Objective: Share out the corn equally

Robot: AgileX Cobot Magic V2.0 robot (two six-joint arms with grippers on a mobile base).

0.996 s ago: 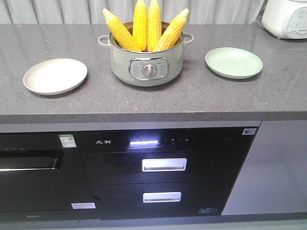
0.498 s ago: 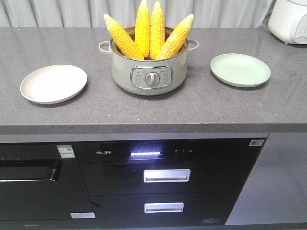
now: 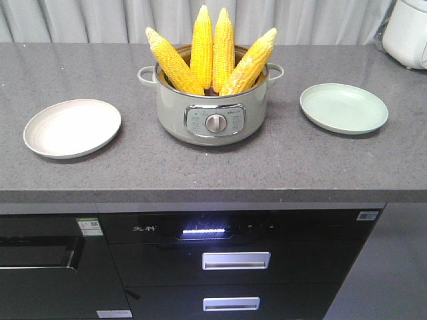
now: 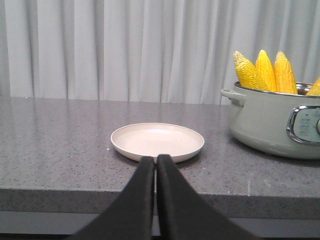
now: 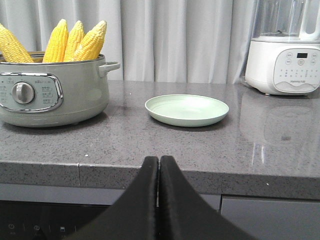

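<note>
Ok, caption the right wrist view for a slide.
Shut right gripper before an empty green plate; corn cobs stand in the electric pot at left, white blender at right.

Before me runs a grey speckled countertop (image 3: 280, 167). Four things stand directly on it. On my left lies a cream plate (image 3: 72, 127), set flat. In the middle stands a pale green pot (image 3: 175, 113), its dial facing me. On my right lies a green plate (image 3: 343, 108), and at the far right back corner stands a white appliance (image 3: 408, 33). All four stand well apart from one another.
</note>
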